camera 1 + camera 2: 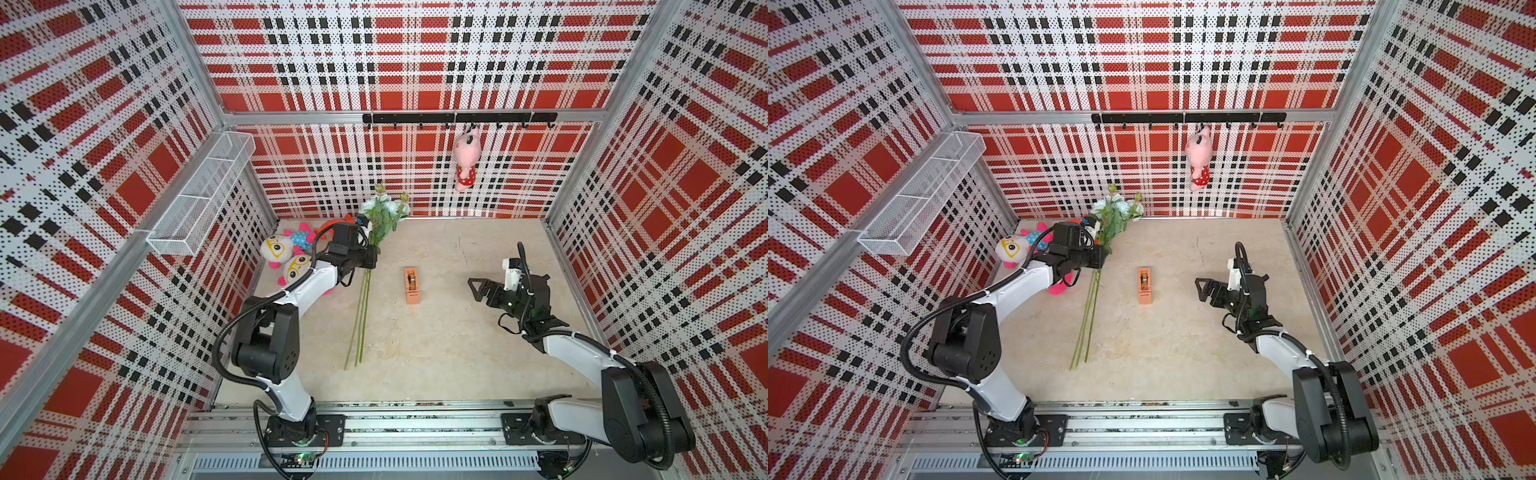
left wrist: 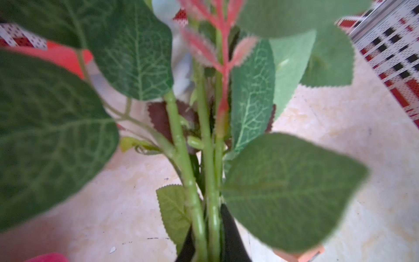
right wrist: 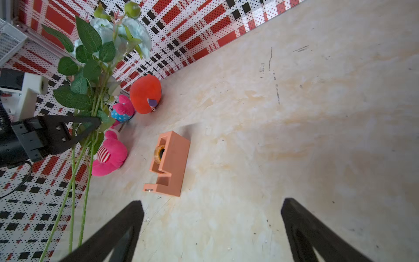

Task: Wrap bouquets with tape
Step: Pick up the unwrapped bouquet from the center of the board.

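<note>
Left gripper (image 1: 371, 261) is clamped tight on the bouquet (image 1: 381, 220) just below the leaves, over the far left of the pale, scuffed table (image 1: 457, 353). Thin knobbly green stems trail toward the near edge, while blue-white fabric roses and veined cloth leaves point at the back wall. Right gripper (image 1: 474, 289) hangs empty on the right, jaws spread wide, facing the tape (image 1: 411, 285), a blocky orange-tan dispenser standing mid-table, apart from both. Bunch gathered, no tape pulled, wrapping all to come. Fuzzy plush toys (image 1: 286, 253) crowd the far-left corner.
</note>
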Robot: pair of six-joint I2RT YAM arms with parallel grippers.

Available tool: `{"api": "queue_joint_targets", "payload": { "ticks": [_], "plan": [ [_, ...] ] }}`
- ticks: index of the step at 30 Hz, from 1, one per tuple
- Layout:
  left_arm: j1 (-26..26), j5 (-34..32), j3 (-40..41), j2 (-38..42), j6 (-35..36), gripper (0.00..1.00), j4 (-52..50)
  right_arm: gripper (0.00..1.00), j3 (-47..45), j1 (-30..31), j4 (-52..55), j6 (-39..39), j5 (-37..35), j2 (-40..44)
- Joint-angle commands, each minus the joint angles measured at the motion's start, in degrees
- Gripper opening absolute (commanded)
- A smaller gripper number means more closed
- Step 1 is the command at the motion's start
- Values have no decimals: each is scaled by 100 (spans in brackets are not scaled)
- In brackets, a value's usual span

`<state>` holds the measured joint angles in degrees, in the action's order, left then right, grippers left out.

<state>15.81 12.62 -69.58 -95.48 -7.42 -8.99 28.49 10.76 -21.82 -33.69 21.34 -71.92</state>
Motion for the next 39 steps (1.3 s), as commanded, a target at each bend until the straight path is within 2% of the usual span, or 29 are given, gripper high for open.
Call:
{"api": "queue_joint_targets", "payload": {
  "ticks": [1, 3, 7, 8, 12, 15, 19, 22, 27, 29, 31, 33, 36, 39],
  "plan": [
    [135, 264, 417, 716, -492, 0, 1252, 100, 211, 393, -716, -233, 297, 143],
    [306, 144, 759, 1164, -832, 0, 1880, 100, 304, 776, -1018, -257, 384, 85],
    [900, -662, 1233, 1910, -1330, 0, 2596, 100, 729, 1703, -1301, -45, 449, -171],
    [1024, -820, 1351, 2077, -1690, 0, 2745, 100, 868, 1945, -1322, 104, 467, -260],
    [1456, -1540, 1840, 2580, -2466, 0, 3267, 100, 1504, 2688, -1014, 800, 484, -610],
    [1811, -2071, 2165, 2810, -2602, 0, 3681, 100, 1924, 3125, -329, 1452, 231, -814],
    [1990, -2218, 2326, 2849, -2722, 0, 3944, 100, 2159, 3406, 236, 2019, -214, -1018],
    [2045, -2229, 2440, 2874, -2804, 0, 4062, 99, 2113, 3414, 142, 2121, -15, -1117],
    [2075, -2429, 2824, 3016, -3032, 0, 4274, 68, 2259, 3415, 373, 2310, -400, -1417],
    [2082, -2519, 2952, 3011, -3167, 0, 4314, 45, 2316, 3417, 396, 2294, -555, -1503],
    [2084, -2551, 3065, 2979, -3244, 0, 4377, 29, 2342, 3423, 394, 2267, -719, -1565],
    [2075, -2574, 3178, 2962, -3369, 2, 4455, 20, 2364, 3424, 438, 2271, -911, -1611],
    [2075, -2596, 3418, 3010, -3549, 18, 4686, 8, 2422, 3435, 571, 2288, -1126, -1671],
    [2066, -2592, 3633, 3113, -3626, 46, 4740, 0, 2464, 3435, 720, 2350, -1273, -1702]
  ]
}}
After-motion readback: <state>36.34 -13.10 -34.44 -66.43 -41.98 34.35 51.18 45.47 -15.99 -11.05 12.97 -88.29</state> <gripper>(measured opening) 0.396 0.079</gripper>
